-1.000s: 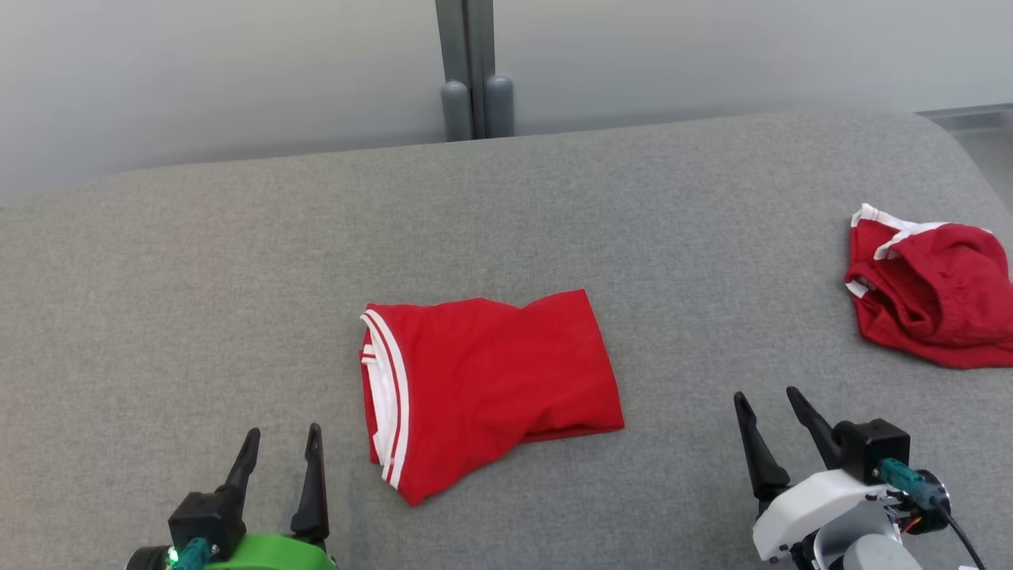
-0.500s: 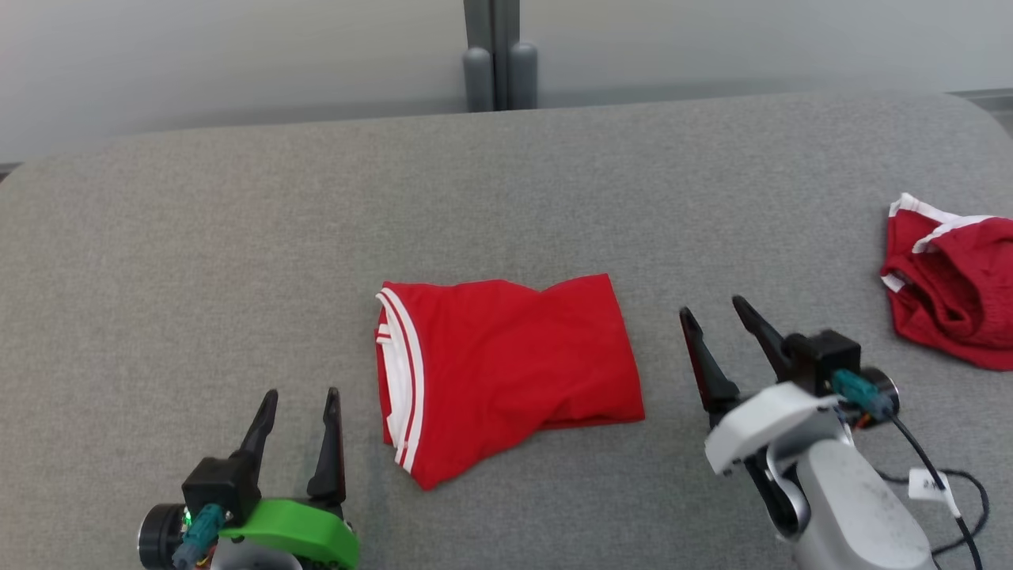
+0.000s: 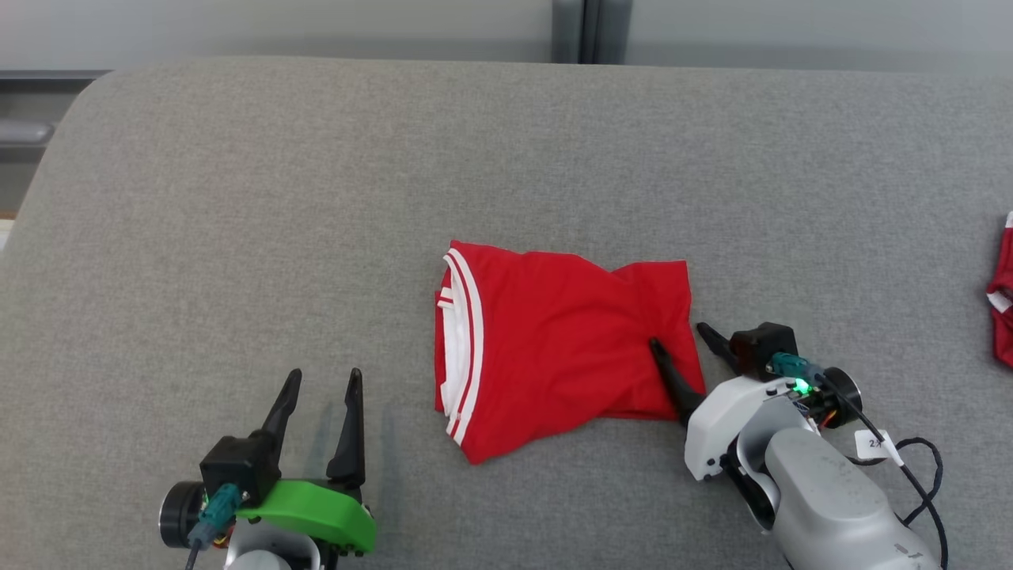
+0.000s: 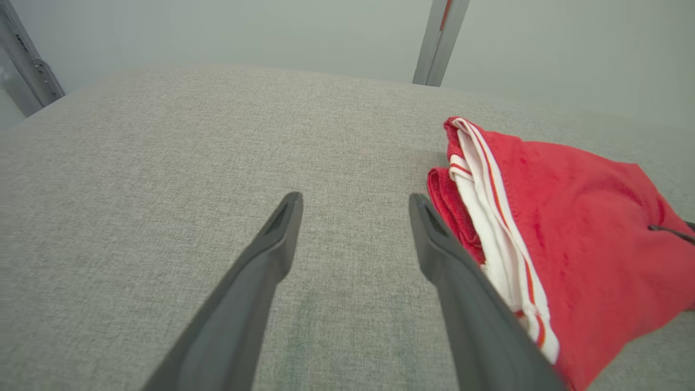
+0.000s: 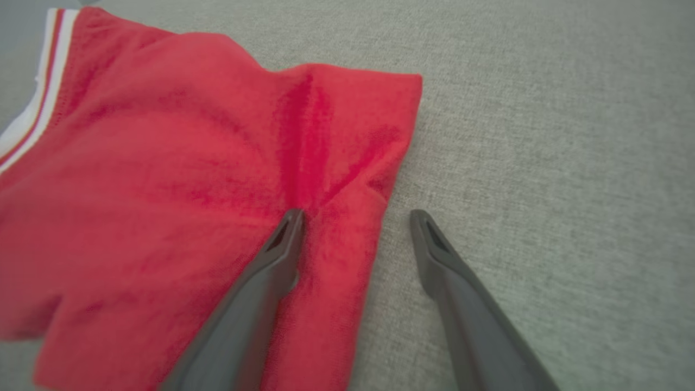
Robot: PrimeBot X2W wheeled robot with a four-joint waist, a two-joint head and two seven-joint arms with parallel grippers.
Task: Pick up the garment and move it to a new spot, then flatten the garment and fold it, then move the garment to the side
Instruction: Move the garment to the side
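Observation:
The garment (image 3: 554, 340) is a red piece with white-striped trim, folded into a rough rectangle in the middle of the grey cushion. My right gripper (image 3: 679, 339) stands open astride its right edge: one finger presses on the red cloth (image 5: 304, 179), the other rests on bare cushion beside it. My left gripper (image 3: 323, 381) stands open near the front left, just left of the striped edge (image 4: 488, 217), with nothing between its fingers.
A second red garment with white trim (image 3: 1003, 309) lies at the far right edge of the head view. The grey cushion (image 3: 237, 198) spreads wide to the left and back. A grey post (image 3: 589, 32) rises behind it, and a black cable (image 3: 926, 475) trails from my right wrist.
My right gripper has moved left and forward onto the garment's right edge. The head camera has swung, so the whole scene has shifted. My left gripper keeps its place by the striped edge.

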